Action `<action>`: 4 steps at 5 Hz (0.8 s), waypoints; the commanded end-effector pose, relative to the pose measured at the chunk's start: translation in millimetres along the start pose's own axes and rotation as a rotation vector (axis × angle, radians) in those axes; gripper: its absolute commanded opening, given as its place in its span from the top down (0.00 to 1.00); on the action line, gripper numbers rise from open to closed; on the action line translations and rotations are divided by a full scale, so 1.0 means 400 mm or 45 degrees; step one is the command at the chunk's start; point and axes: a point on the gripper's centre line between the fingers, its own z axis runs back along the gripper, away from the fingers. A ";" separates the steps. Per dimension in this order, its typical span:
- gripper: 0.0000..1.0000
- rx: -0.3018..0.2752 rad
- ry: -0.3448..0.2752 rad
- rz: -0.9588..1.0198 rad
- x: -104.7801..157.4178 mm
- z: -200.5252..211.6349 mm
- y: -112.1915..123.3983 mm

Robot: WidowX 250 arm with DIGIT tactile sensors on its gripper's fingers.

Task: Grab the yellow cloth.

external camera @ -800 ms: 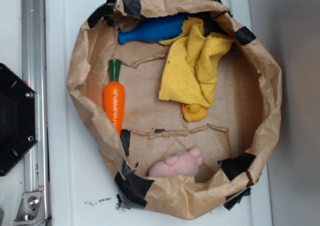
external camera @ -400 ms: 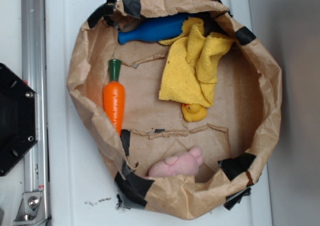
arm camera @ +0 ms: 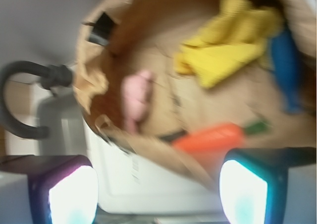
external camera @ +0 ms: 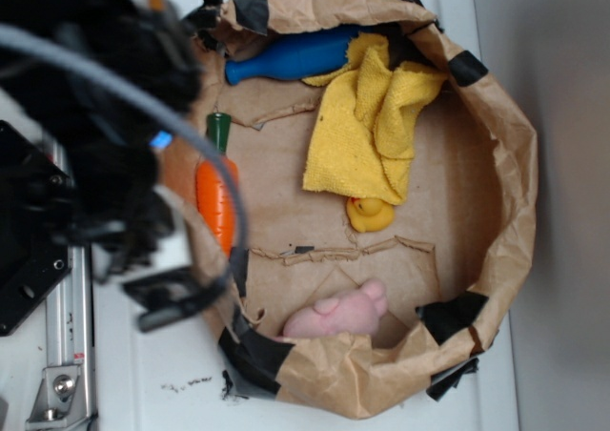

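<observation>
gripper (arm camera: 158, 187): fingers (arm camera: 247, 187) seen spread apart, nothing held
cloth (external camera: 367, 131): crumpled in paper bag (external camera: 505, 126), well beyond the fingers, untouched
carrot (arm camera: 210, 137): nearest item to the fingertips

The arm is a dark blur, with a grey cable curving beside it. The gripper (external camera: 176, 297) (arm camera: 158, 184) has its fingers (arm camera: 72, 194) well apart, with empty space between them
</observation>
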 end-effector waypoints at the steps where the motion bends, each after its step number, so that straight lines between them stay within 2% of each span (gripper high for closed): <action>1: 0.00 0.178 -0.351 0.362 0.156 -0.129 0.026; 2: 0.00 0.308 -0.519 0.488 0.181 -0.179 0.047; 3: 0.00 0.430 -0.632 0.620 0.235 -0.212 0.103; 4: 0.00 0.506 -0.695 0.677 0.301 -0.224 0.156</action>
